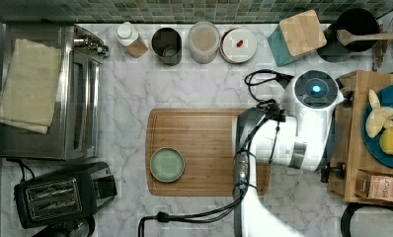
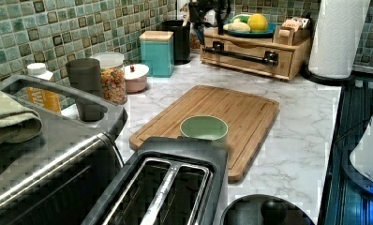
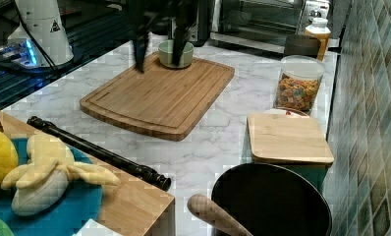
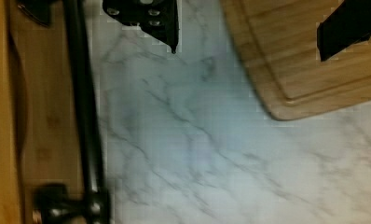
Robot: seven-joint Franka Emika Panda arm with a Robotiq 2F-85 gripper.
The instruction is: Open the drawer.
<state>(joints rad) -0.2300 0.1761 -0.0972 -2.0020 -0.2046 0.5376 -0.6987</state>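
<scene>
the drawer (image 2: 250, 55) sits shut in a small wooden stand at the far end of the counter in the left view, under a blue plate (image 2: 250, 33) of toy fruit, with its long black handle (image 2: 243, 53) running across the front. in the wrist view the gripper (image 4: 249, 28) hangs over bare marble counter (image 4: 211, 154), its two fingers spread wide and holding nothing; one finger (image 4: 160, 21) is near the handle (image 4: 83, 102), the other (image 4: 346, 25) is over the corner of the cutting board (image 4: 309, 60). the handle lies off to one side of the open fingers, not between them, so the grasp is not yet lined up. the main risk, as i judge it, is closing or coming down from here and catching nothing, or landing a fingertip on top of the bar and pushing the whole stand back. the stand looks light and free on the counter, so a pull that is not square could drag or twist it instead of sliding the drawer out, and a jolt could roll the fruit off the plate. the finger over the board could also clip the board's edge if the arm drops before it shifts across. the green bowl (image 1: 167, 164) on the board sits well clear of all this.
</scene>
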